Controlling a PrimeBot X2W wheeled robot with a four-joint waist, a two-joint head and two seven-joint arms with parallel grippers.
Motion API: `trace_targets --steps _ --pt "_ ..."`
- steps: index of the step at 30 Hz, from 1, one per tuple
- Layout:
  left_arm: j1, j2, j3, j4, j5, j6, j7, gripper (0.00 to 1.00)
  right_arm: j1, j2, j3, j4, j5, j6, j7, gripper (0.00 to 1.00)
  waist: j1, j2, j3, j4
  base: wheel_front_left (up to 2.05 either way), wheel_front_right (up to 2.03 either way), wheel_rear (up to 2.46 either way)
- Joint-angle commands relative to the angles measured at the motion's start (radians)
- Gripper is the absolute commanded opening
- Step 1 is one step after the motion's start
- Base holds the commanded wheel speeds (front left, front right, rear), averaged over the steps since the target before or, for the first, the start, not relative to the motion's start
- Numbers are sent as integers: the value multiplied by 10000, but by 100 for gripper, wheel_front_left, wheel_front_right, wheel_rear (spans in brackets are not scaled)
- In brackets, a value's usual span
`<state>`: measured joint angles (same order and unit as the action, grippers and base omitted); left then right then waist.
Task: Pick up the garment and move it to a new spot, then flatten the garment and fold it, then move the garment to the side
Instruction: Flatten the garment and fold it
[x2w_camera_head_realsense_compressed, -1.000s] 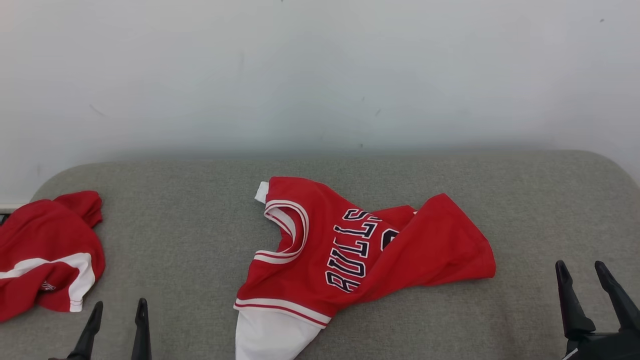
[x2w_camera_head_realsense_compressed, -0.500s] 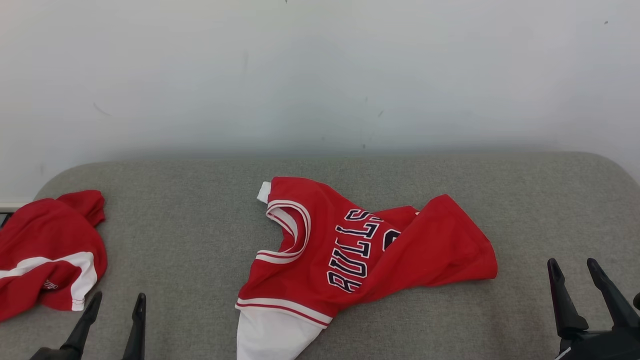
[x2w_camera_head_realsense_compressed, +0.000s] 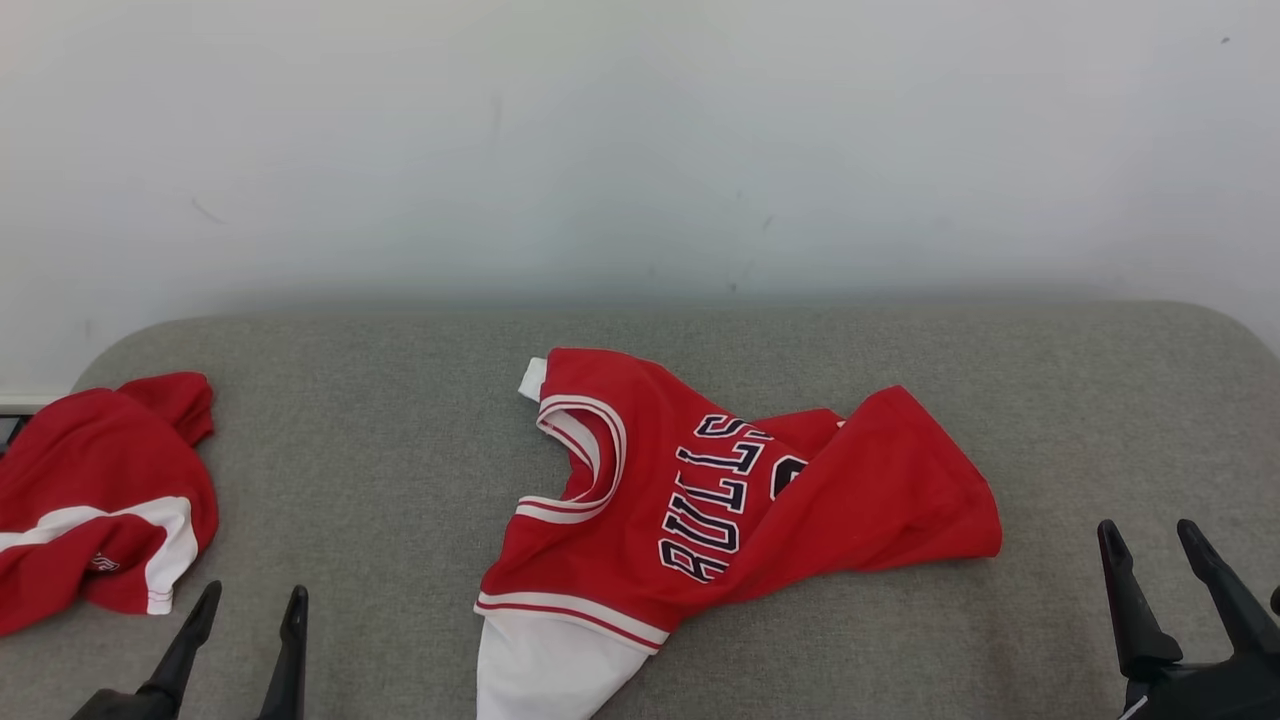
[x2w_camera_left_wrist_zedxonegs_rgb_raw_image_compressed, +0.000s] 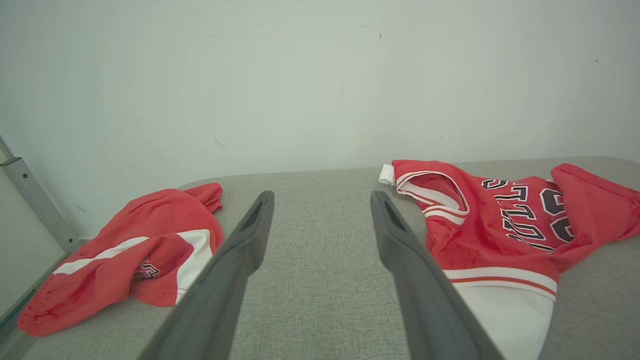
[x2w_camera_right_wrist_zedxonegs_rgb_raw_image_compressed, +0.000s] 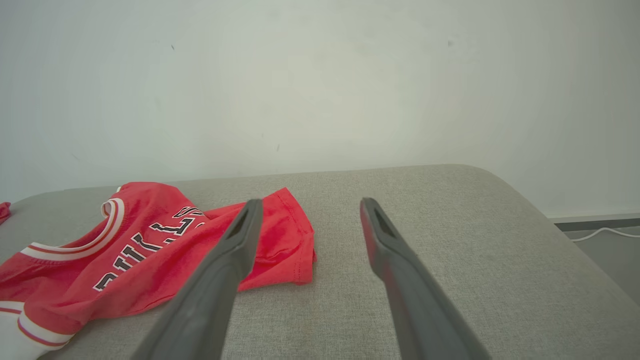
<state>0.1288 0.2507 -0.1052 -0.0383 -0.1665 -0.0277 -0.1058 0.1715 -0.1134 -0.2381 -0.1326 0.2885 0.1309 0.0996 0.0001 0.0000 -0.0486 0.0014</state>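
A red basketball jersey (x2w_camera_head_realsense_compressed: 720, 500) with dark "BULLS" lettering and white trim lies crumpled at the middle of the grey padded table (x2w_camera_head_realsense_compressed: 400, 480). Its white part hangs toward the near edge. It also lies at the right of the left wrist view as the jersey (x2w_camera_left_wrist_zedxonegs_rgb_raw_image_compressed: 500, 235) and at the left of the right wrist view as the jersey (x2w_camera_right_wrist_zedxonegs_rgb_raw_image_compressed: 150, 250). My left gripper (x2w_camera_head_realsense_compressed: 250, 610) stands open near the front edge, left of the jersey and apart from it. My right gripper (x2w_camera_head_realsense_compressed: 1150, 545) is open at the lower right, beyond the jersey's right hem, holding nothing.
A second red and white garment (x2w_camera_head_realsense_compressed: 100, 500) lies bunched at the table's left end, close to my left gripper. A white wall (x2w_camera_head_realsense_compressed: 640, 150) rises behind the table. A metal frame (x2w_camera_left_wrist_zedxonegs_rgb_raw_image_compressed: 25, 185) stands at the left. The table's rounded right edge (x2w_camera_right_wrist_zedxonegs_rgb_raw_image_compressed: 550, 225) drops off to the floor.
The head camera has shifted slightly, so the whole scene sits a little differently. My left gripper's fingers have stayed in place. The jersey lies as before.
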Motion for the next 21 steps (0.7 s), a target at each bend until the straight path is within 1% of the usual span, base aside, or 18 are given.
trace_targets --steps 1,4,6,11,15,21 --pt "-93 45 -15 -12 -108 -11 26 100 56 -26 -44 -26 -33 -4 43 100 -1 0 15 8 0 0 0" --pt "-139 76 -66 -29 -131 -39 63 100 49 -77 -5 -6 -98 -4 171 100 -1 0 29 18 0 0 0" --pt "-166 88 -97 -52 -159 -34 93 100 -13 -239 79 8 -148 -4 297 100 -1 0 37 17 0 0 0" --pt "-203 65 -118 -93 -236 -38 22 100 -261 -735 606 -130 208 -4 529 100 -1 0 41 13 0 0 0" --pt "-251 52 -150 -81 -241 -6 -26 100 -365 -890 714 -37 404 -4 505 100 -1 0 24 73 0 0 0" --pt "-244 53 -157 -15 -322 33 -109 100 -299 -871 892 205 718 -4 257 100 -1 0 -6 153 0 0 0"
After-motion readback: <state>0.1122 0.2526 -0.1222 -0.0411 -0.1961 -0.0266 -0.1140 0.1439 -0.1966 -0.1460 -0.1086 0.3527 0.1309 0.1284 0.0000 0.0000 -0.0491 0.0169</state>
